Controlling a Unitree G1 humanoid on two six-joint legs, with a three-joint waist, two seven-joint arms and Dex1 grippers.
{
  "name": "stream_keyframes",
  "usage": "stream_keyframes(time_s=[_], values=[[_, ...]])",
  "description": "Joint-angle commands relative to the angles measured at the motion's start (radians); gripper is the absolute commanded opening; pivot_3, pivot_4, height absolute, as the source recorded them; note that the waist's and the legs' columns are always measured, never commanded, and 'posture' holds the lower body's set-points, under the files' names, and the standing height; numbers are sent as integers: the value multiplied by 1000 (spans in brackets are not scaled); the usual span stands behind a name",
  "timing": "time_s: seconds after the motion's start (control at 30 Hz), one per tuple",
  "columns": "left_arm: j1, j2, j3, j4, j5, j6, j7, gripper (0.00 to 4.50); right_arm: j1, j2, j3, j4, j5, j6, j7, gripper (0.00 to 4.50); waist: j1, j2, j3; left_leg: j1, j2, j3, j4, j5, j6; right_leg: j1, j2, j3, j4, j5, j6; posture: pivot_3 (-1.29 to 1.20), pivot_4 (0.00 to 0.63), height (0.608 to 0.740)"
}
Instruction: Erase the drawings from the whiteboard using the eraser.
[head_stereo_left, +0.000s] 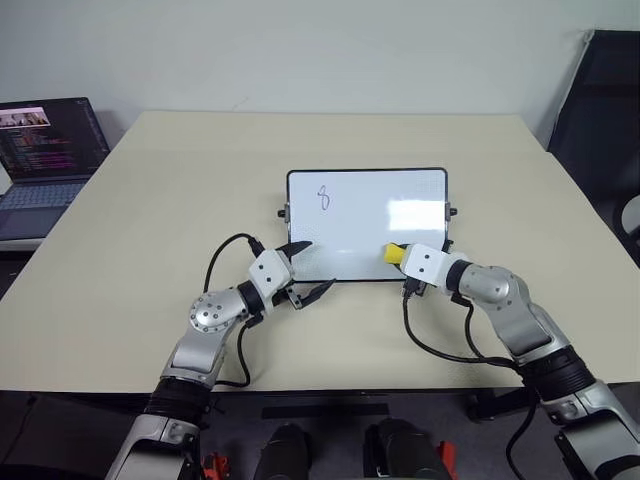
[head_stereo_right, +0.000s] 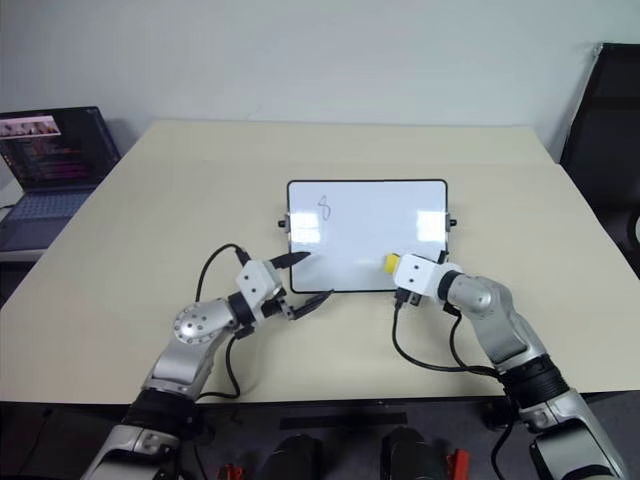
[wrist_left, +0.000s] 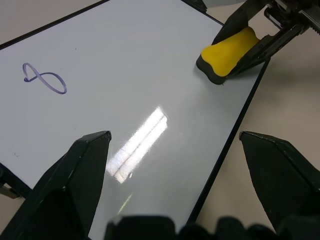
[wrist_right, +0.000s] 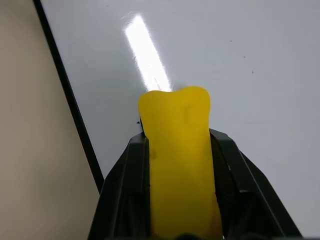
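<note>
We see the whiteboard (head_stereo_left: 366, 225) lying flat near the middle of the beige table (head_stereo_left: 150, 250), a glossy white rectangle in a thin black frame with rounded corners and a small knob on each short side. One drawing (head_stereo_left: 323, 197) shows on it, a dark-blue "8"-like loop toward the board's 10 o'clock corner; in the left wrist view the same loop (wrist_left: 44, 80) lies on its side. The rest of the white surface looks clean to us, apart from bright window-like reflections on its 3 o'clock half.

The eraser (head_stereo_left: 394, 254) is a small yellow block with a black underside. It sits at about 5 o'clock on the board, near the lower frame edge, and the left wrist view (wrist_left: 226, 56) shows its dark sole down on the white surface. The right gripper (wrist_right: 176, 150) is clamped on it, one black finger pressed to each long side, only the yellow tip sticking out ahead.

The left gripper (head_stereo_left: 305, 270) has its jaws spread wide and holds nothing. It sits at the board's 7 o'clock corner, one fingertip over the white surface, the other over the table just outside the frame; whether either touches we cannot tell.

A laptop (head_stereo_left: 45, 160) stands at the table's 10 o'clock edge, cut off by the picture's border, its screen text too small to read.
</note>
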Motion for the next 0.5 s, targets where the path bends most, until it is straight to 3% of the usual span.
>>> stream_keyframes(time_s=[0.03, 0.17, 0.5], values=[[-27, -5, 8, -17, -6, -12, 1, 4500, 2, 52, -85, -59, 63, 9, -68, 1208, -3, 0, 2, 0, 0, 0, 0, 0, 0, 0, 0, 0, 0, 0, 0, 0, 150, 740], [-34, -8, 17, -16, -5, -14, 11, 4500, -22, 80, -116, -75, 83, 5, -96, 1208, -5, 1, 4, -4, 0, 0, -1, 0, 0, -4, 1, 0, -1, 3, 6, 0, 150, 740], [-68, -35, 101, 24, 42, 36, 239, 4500, -153, 151, -109, 6, 91, -55, -162, 1208, -4, 1, 4, -14, 0, -1, -3, 0, 0, -14, 2, -1, 0, 3, 6, 0, 150, 740]])
